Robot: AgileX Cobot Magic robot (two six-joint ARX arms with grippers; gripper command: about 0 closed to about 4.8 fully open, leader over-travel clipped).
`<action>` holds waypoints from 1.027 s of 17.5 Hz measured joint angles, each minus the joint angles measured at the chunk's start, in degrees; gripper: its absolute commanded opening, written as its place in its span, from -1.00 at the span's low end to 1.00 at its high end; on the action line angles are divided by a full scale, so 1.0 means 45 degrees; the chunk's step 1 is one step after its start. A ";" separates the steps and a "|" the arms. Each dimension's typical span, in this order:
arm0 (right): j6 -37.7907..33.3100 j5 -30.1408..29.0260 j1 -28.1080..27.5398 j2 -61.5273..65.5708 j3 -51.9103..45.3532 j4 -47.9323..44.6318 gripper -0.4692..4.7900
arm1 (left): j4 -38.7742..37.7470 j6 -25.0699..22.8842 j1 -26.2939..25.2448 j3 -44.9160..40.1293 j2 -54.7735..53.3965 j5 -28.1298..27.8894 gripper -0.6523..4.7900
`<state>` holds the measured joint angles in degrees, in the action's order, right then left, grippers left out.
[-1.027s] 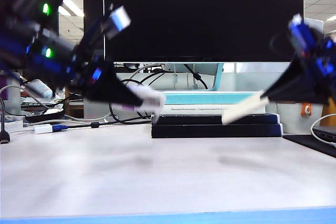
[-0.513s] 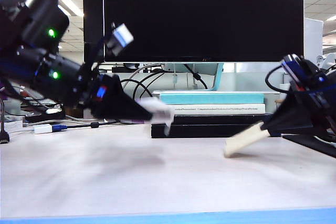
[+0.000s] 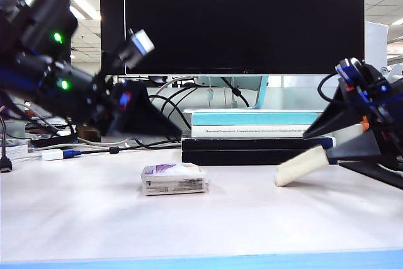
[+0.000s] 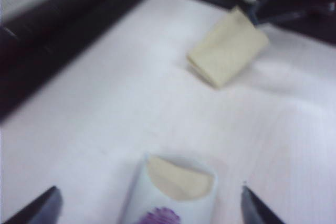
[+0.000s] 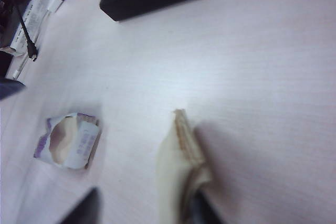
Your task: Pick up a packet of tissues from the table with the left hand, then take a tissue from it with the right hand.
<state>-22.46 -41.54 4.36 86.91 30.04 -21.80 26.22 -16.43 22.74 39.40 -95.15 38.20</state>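
monitor point(image 3: 244, 20): large, dark, behind the desk | books point(image 3: 255, 137): stacked flat under it, teal one on top | cables point(image 3: 170, 96): looping beside the stack | ceiling lights point(image 3: 85, 7): long bright strips, far left | partition point(image 3: 376, 45): pale, far right

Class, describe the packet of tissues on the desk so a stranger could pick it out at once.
Start at the big black monitor, then drop to the pale table in front of the stacked books. The packet of tissues lies flat there, below the open left claw. Unlike the plain cream tissue tilted at the right claw, it has a purple top and printed sides.
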 measured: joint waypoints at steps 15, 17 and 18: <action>0.3313 0.5610 0.2132 -0.3313 0.0282 0.5163 0.97 | 0.0034 0.0476 -0.0194 0.0000 0.1472 -0.1316 1.00; 0.3045 0.3857 0.2157 -0.3313 0.0272 0.4527 0.98 | 0.0151 0.0481 -0.0185 0.0000 0.1472 -0.1035 1.00; 0.2438 0.2900 0.2186 -0.3313 0.0277 0.3745 0.98 | 0.0233 0.0481 -0.0185 0.0000 0.1472 -0.0704 1.00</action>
<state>-11.49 -28.49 14.20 72.01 31.29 -4.95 27.27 -14.26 21.91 39.40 -88.53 35.03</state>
